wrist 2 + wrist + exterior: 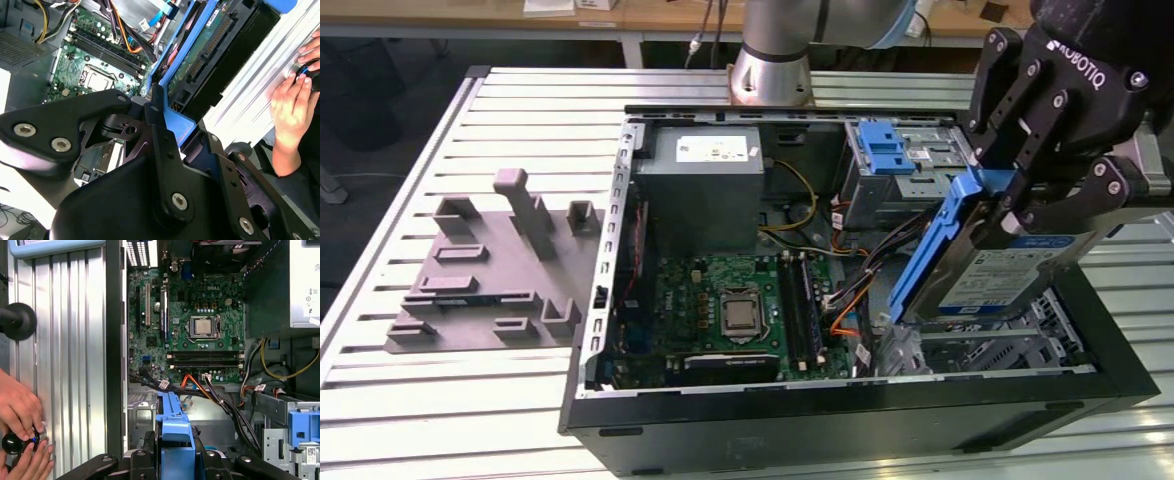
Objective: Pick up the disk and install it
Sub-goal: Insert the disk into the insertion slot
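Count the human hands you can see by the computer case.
2. In the first wrist view, one hand covers a small black device on the ribbed table beside the case; the other hand is right beside it. Others may be out of frame.

Black gripper (1041,210) on silver-grey disk (1001,278) w/ blue-and-white label, blue plastic frame. Green motherboard (734,305) in black PC case (854,425). Grey power box (707,190) w/ white sticker. Silver cage (914,180) w/ blue latch. Cables (227,405): yellow, orange, black. Table (400,180): pale silver, ribbed in long parallel stripes. Fixture (487,275): plain matte grey. Arm (774,70): silver-grey, pale blue joint cap.
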Action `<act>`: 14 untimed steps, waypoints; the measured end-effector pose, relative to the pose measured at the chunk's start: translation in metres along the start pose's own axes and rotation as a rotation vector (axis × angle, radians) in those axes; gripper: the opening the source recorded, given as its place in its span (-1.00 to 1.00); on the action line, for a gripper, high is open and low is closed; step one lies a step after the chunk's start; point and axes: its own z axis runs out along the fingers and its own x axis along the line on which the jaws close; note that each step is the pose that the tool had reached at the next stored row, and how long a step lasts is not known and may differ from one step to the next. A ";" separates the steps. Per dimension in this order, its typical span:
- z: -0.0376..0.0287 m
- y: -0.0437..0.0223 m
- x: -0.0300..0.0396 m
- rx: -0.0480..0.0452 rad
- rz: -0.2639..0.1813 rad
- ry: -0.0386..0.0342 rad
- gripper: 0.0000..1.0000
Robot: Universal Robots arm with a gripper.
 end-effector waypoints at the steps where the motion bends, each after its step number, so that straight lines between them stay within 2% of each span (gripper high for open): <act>1: 0.0000 0.0000 0.0000 0.0000 0.000 0.0001 -0.27; 6: 0.0002 -0.0018 -0.0001 0.0000 0.000 -0.0002 -0.27; 14: 0.0007 -0.0114 -0.0004 0.0000 0.000 -0.0001 -0.27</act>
